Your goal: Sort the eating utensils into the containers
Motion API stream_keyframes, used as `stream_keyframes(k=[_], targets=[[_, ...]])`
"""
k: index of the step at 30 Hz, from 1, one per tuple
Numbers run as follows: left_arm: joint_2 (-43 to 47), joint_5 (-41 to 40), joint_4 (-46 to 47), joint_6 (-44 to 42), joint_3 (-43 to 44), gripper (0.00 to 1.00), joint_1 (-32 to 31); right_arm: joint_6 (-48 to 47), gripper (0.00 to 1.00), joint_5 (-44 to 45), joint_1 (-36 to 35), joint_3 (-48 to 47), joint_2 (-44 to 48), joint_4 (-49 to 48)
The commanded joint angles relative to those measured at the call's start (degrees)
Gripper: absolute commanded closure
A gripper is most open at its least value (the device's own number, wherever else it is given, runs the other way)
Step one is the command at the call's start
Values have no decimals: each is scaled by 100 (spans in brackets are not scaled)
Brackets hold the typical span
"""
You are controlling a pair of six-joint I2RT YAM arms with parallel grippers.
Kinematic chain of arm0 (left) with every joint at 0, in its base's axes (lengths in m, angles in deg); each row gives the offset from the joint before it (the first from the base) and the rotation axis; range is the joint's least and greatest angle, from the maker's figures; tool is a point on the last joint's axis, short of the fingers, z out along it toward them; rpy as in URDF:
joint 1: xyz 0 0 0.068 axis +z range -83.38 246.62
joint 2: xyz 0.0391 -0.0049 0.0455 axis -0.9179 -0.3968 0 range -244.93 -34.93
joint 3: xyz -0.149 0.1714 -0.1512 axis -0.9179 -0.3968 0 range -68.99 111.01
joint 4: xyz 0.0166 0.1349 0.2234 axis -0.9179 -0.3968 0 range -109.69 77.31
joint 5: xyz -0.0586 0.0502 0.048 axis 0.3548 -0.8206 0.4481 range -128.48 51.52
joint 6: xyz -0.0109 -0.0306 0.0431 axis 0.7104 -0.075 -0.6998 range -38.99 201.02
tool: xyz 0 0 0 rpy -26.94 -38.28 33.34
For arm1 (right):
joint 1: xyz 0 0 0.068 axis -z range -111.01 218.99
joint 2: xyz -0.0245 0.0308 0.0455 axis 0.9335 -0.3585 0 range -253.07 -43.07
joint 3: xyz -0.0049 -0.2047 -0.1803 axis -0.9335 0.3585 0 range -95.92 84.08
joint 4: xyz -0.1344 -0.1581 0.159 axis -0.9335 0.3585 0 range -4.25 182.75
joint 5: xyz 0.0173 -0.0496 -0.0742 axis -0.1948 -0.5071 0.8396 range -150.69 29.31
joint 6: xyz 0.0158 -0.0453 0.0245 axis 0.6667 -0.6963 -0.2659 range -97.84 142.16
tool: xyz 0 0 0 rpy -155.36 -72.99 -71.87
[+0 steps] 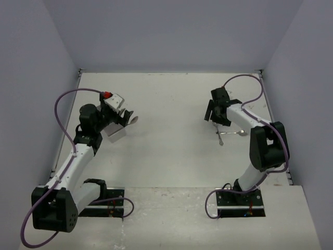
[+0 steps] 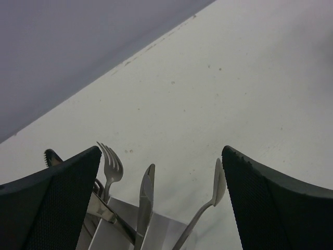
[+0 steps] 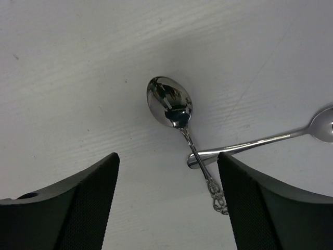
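The light grey holder (image 1: 115,131) stands at the left, partly under my left gripper (image 1: 126,117). In the left wrist view a fork (image 2: 111,167), a knife (image 2: 145,195) and a spoon (image 2: 218,182) stand upright in the holder (image 2: 166,229), between the wide-open fingers of the left gripper (image 2: 161,152), which touches none of them. Two spoons lie crossed on the table at the right: one with an ornate handle (image 3: 169,101) and a plain one (image 3: 260,140). My right gripper (image 3: 167,157) hovers over them, open and empty. They also show in the top view (image 1: 222,136).
The white table (image 1: 171,104) is bounded by grey walls at the back and sides. A raised white ledge (image 1: 208,219) at the near edge carries both arm bases. Purple cables loop beside each arm.
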Motion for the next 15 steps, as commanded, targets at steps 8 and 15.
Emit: stream_keyframes(k=[8, 15], targets=[[760, -53, 47, 707, 378, 0, 40, -378, 33, -266, 322, -687, -709, 631], [1042, 35, 231, 549, 211, 0, 40, -1291, 32, -1005, 472, -1459, -1297, 1641]])
